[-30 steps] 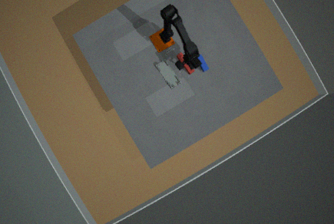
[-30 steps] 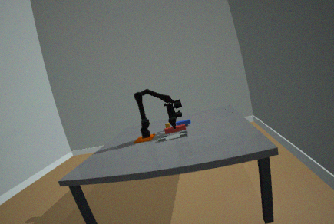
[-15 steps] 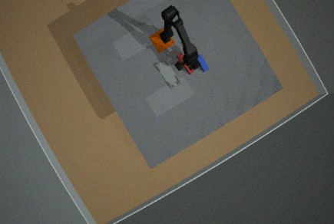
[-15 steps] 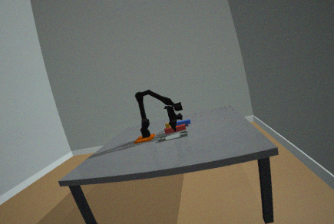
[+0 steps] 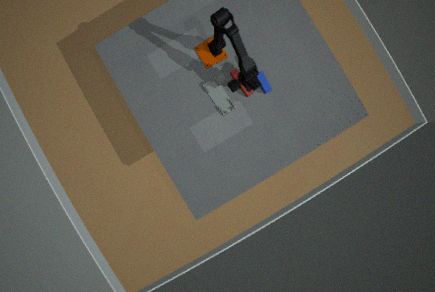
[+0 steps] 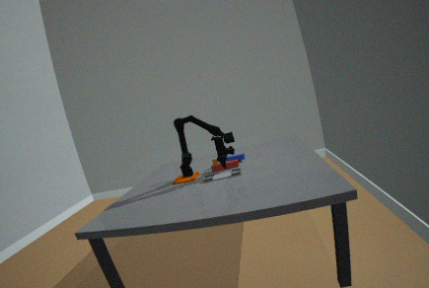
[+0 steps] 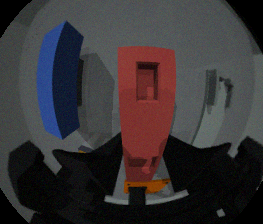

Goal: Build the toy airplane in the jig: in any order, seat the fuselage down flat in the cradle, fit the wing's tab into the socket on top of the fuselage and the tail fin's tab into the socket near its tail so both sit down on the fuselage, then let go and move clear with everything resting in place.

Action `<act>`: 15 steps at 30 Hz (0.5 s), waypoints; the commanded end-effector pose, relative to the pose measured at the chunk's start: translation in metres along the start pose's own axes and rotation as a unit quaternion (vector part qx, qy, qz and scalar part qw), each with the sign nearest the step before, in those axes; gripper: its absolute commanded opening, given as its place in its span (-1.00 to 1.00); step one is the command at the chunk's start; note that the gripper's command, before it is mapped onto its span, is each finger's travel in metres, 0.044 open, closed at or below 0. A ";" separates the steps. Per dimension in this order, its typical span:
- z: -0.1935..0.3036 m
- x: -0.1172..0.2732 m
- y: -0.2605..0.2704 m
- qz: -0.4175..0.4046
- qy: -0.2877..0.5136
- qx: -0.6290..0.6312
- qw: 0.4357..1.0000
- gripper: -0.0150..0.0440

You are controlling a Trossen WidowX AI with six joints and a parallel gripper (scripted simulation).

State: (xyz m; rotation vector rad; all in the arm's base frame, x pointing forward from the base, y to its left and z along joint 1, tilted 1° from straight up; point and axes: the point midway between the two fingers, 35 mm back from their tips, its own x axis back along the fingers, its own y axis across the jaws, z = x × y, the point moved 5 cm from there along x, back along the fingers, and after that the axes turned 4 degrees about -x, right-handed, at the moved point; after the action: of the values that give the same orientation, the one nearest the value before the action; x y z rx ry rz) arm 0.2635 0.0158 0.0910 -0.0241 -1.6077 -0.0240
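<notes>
The red fuselage (image 5: pixel 234 74) (image 6: pixel 232 164) (image 7: pixel 147 120) lies on the table beside the cradle, with its two sockets facing up. My gripper (image 5: pixel 243 87) (image 6: pixel 223 166) (image 7: pixel 140 132) points down over it and is shut on its sides, one fingertip against each side. The pale grey cradle (image 5: pixel 219 97) (image 6: pixel 224 175) (image 7: pixel 208 124) stands next to the fuselage and holds nothing that I can see. The blue wing (image 5: pixel 265 83) (image 6: pixel 238 157) (image 7: pixel 45 85) is on the fuselage's other side. The yellow tail fin (image 6: pixel 214 161) shows only in part behind the fuselage.
The orange base plate (image 5: pixel 206 59) (image 6: pixel 178 181) (image 7: pixel 147 187) of the arm is near the parts. Lighter flat rectangles show on the grey table top (image 5: pixel 284 150) (image 6: pixel 290 182), one beside the cradle. The wing stands close to the gripper's side.
</notes>
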 end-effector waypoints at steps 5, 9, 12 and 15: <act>-0.002 0.007 0.000 0.001 0.000 -0.003 1.000 -0.40; -0.005 0.019 0.000 0.001 0.000 -0.003 1.000 -0.49; -0.006 0.027 0.001 0.000 0.000 -0.002 1.000 -0.49; -0.006 0.036 0.001 -0.002 0.000 0.000 1.000 -0.49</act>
State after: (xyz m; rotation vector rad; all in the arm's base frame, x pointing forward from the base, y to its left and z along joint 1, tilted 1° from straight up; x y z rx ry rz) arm 0.2675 0.0164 0.1170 -0.0233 -1.6052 -0.0229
